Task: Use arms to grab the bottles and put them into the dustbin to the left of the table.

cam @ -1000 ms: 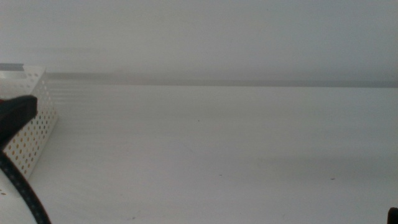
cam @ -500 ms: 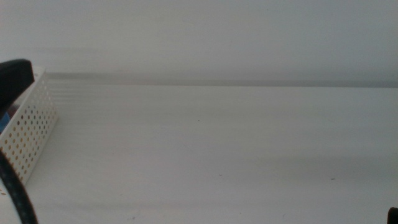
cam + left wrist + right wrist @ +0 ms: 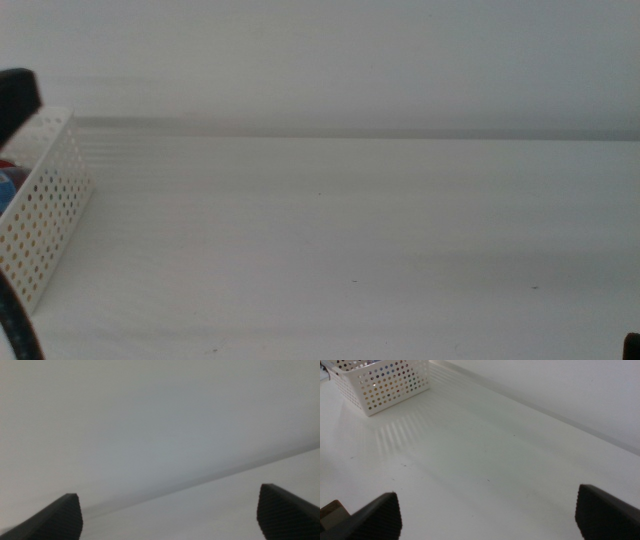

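Observation:
The white perforated dustbin (image 3: 45,205) stands at the table's left edge; it also shows in the right wrist view (image 3: 385,382). Small bits of red and blue (image 3: 5,178) show inside it, and colours glint through its holes; no bottle shows whole, and none lies on the table (image 3: 340,240). A black part of the left arm (image 3: 15,100) hangs above the bin at the picture's left edge. My left gripper (image 3: 168,510) is open and empty, facing the wall and the table's far edge. My right gripper (image 3: 487,510) is open and empty, high over the table.
A black cable (image 3: 15,325) curves along the bottom left corner. A dark bit of the right arm (image 3: 632,345) shows at the bottom right corner. A grey wall (image 3: 340,60) rises behind the table.
The black part of the left arm has risen and drawn back to the left, uncovering the dustbin's near wall. The cable has slid left too. The right arm has not moved.

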You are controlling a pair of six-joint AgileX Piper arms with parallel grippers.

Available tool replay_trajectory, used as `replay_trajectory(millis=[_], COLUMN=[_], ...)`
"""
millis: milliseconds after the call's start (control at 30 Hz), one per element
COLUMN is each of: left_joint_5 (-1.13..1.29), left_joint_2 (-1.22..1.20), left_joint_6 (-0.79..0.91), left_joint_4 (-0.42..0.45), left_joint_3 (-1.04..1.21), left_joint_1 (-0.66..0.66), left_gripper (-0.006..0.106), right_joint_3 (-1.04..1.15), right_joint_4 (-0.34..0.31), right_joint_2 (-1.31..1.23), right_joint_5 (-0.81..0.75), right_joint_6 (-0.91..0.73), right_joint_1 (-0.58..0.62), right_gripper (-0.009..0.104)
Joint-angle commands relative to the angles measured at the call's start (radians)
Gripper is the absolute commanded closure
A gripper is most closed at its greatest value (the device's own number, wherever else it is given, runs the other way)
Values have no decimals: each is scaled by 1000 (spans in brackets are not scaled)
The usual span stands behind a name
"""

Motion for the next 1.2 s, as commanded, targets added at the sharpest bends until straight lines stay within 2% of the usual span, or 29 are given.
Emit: replay_trajectory(millis=[0, 100, 267, 367, 500, 733, 833, 1067, 1167], left_joint_5=[-17, -53, -143, -173, -202, -279, -325, -407, -362], left_joint_2=[-14, -47, -142, -218, -316, -440, -493, -581, -581], left_joint_6=[-9, -9, -9, -9, -9, -9, -9, -9, -9], left_joint_4=[44, 55, 47, 45, 28, 21, 8, 6, 4], left_joint_3=[8, 44, 220, 354, 484, 663, 734, 901, 901], left_joint_1=[16, 59, 132, 178, 223, 268, 281, 309, 309], left_gripper=[7, 7, 7, 7, 7, 7, 7, 7, 7], right_joint_3=[2, 29, 145, 216, 330, 561, 642, 703, 703], right_joint_4=[-33, -87, -75, -75, -75, -81, -81, -110, -112], right_joint_2=[-6, -6, -6, -12, -80, -336, -446, -436, -436], right_joint_5=[-14, -141, -430, -450, -522, -550, -553, -515, -528], right_joint_6=[-10, -10, -10, -10, -10, -10, -10, -10, -10], right_joint_1=[0, 0, -20, -95, -265, -547, -591, -595, -595], right_gripper=[3, 3, 3, 3, 3, 3, 3, 3, 3])
